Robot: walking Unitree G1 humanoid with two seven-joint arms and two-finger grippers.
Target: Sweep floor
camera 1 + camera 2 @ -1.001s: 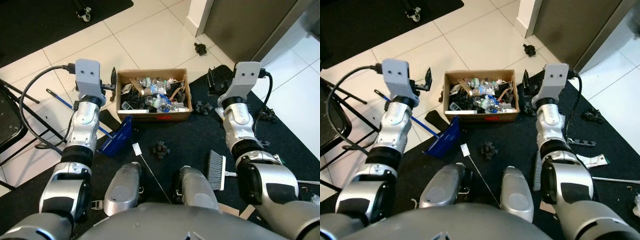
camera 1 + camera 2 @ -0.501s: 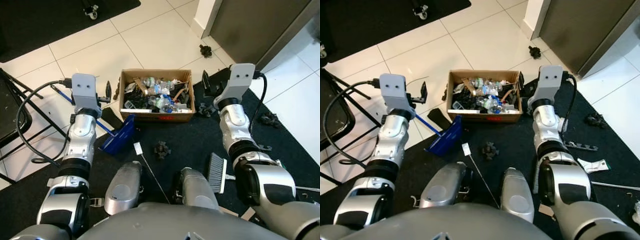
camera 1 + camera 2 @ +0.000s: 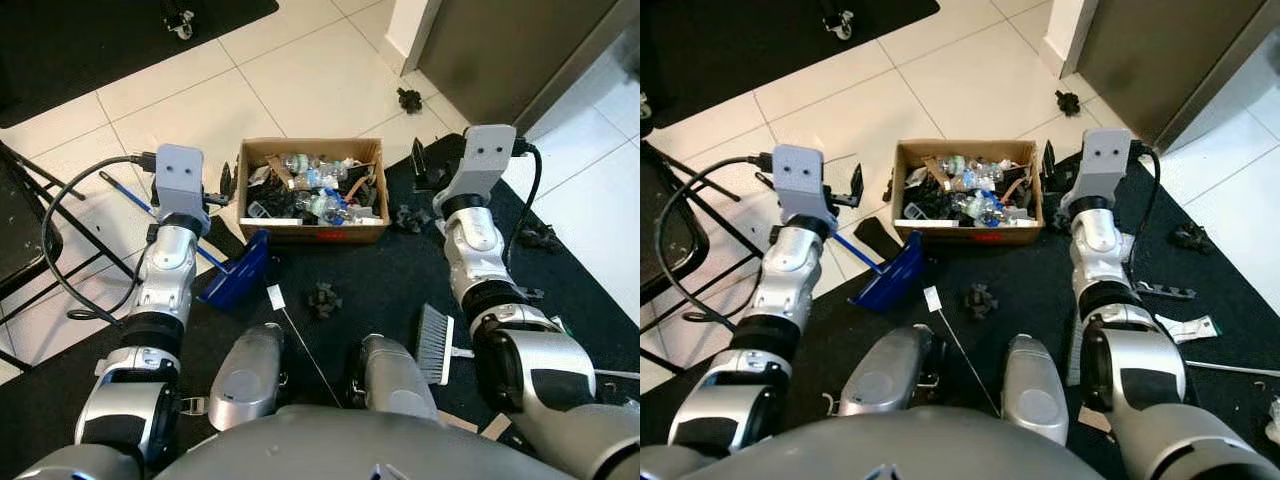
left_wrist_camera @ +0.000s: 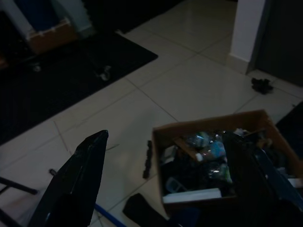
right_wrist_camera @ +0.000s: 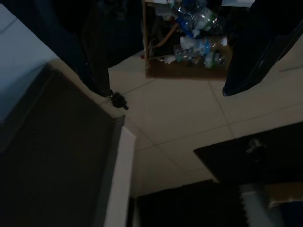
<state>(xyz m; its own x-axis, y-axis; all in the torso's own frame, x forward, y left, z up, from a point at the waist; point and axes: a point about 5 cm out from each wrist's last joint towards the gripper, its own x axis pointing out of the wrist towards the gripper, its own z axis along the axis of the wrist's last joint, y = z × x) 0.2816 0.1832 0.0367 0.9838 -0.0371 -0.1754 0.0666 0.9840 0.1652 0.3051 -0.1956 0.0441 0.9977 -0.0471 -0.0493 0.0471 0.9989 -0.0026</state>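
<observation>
I hold both arms raised in front of me, one at each side of the cardboard box (image 3: 311,190), which is full of bottles and dark scraps. The left gripper (image 4: 161,179) is spread wide and holds nothing; the right gripper (image 5: 165,56) is also wide open and empty. The tools for sweeping are on the floor and not in my grippers: the blue dustpan (image 3: 238,272) lies on the edge of the black mat (image 3: 380,285), just beside the box, with its long handle going out over the white tiles, and the hand brush (image 3: 433,343) lies on the mat near my right leg.

The risk I see is under me — a dark clump of debris (image 3: 322,298) and a thin white rod (image 3: 305,350) lie between my feet and the box, so a step forward could kick the clump away or trap the rod under a foot. A cable (image 3: 70,230) loops from my left arm close to a black stand, and a wide swing could catch it there. More scraps (image 3: 408,98) lie near the dark door.

Against one second ago, the whole view is shifted a little, so my head moved; the left arm stands slightly closer to the box, the right arm almost the same.
</observation>
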